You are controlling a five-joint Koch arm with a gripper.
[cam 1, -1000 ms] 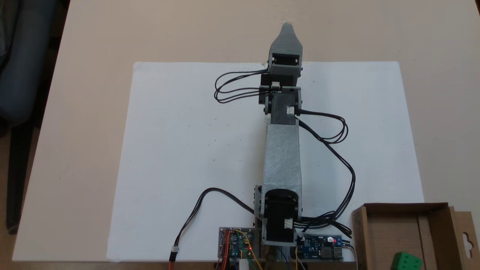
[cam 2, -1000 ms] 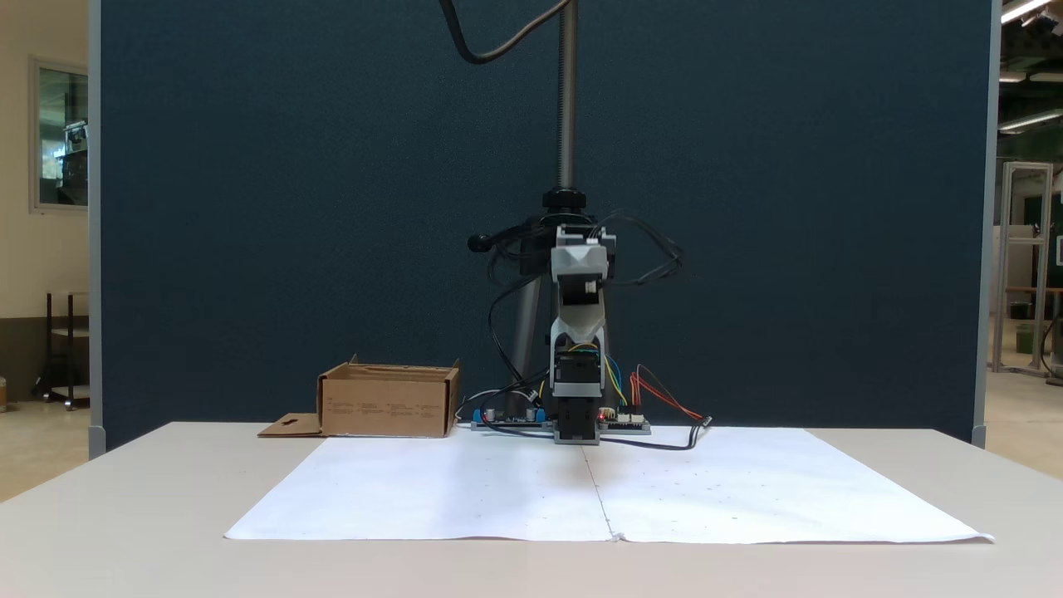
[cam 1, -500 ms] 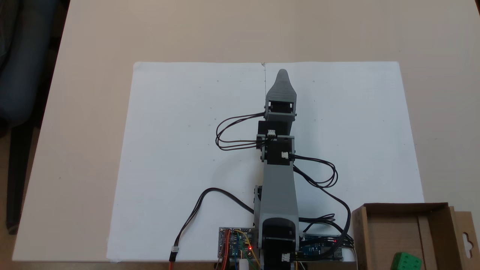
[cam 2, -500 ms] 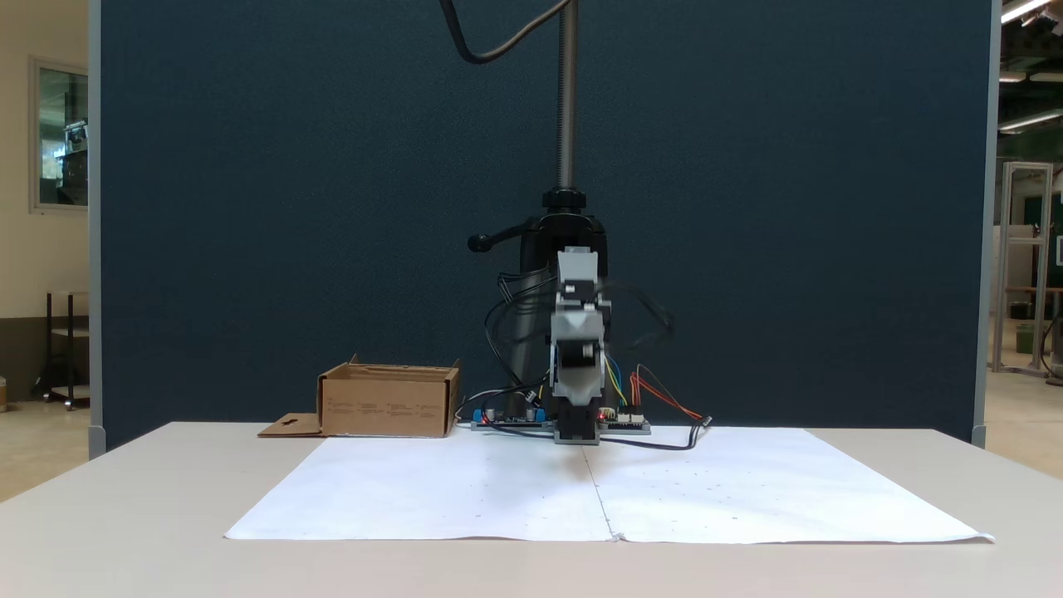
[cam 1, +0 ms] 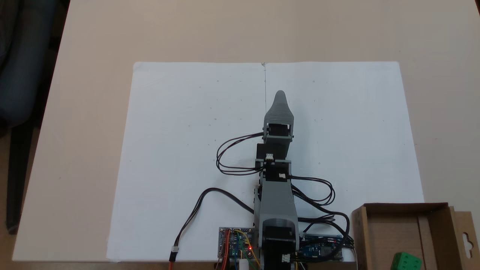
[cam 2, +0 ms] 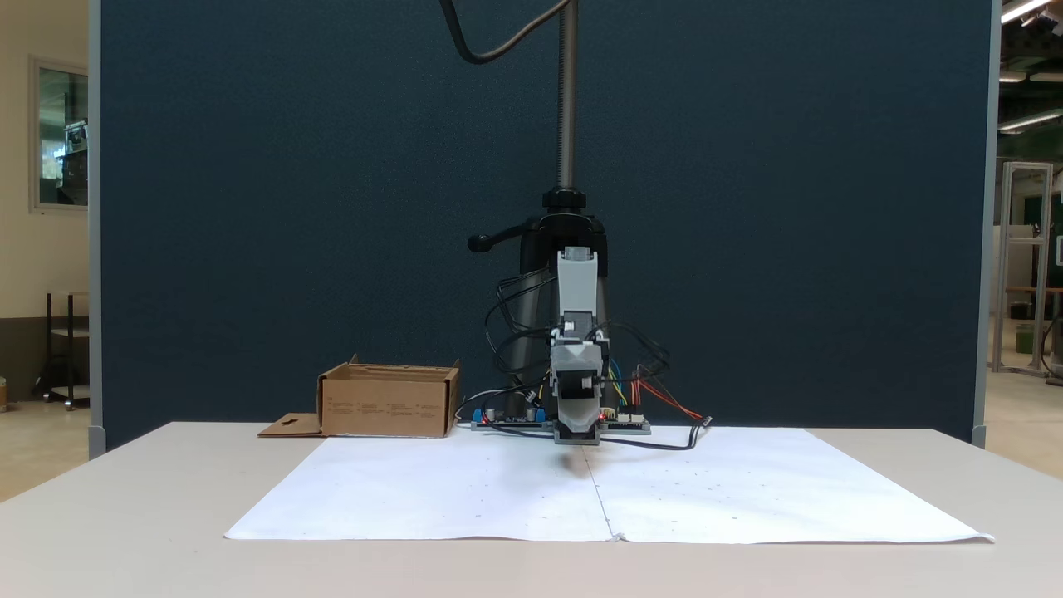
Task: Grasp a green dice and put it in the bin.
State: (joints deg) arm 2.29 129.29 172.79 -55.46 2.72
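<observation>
A: Desk (cam 1: pixel 93 33) is beige, with a big white paper sheet (cam 1: pixel 180 131) laid flat on it. The arm (cam 1: pixel 276 202) stands at the near edge of the sheet in a fixed view from above, folded low, its grey pincer (cam 1: pixel 280 93) pointing toward the far side over the sheet's centre seam

B: Pincer state?

A: Cannot tell. From above one tapered grey tip shows; the jaws lie one behind the other. From the front, in a fixed view, the pincer (cam 2: pixel 577 432) hangs low just above the paper and is too small to read. Nothing seen held in it

B: The green dice?

A: Green dice (cam 1: pixel 406 261) sits inside the bin (cam 1: pixel 435 206), at the bottom right corner of the top-down picture, partly cut by the frame edge. Pips visible on its top face. Well apart from the pincer

B: And the bin?

A: Brown cardboard, low walls, a flap with a hang-hole on its right side as seen from above. In the front view the bin (cam 2: pixel 389 404) stands left of the arm's base, flap lying flat on the desk. Circuit boards (cam 1: pixel 235 246) with a red light sit at the arm's base, and black cables (cam 1: pixel 232 157) loop off both sides of the arm
</observation>
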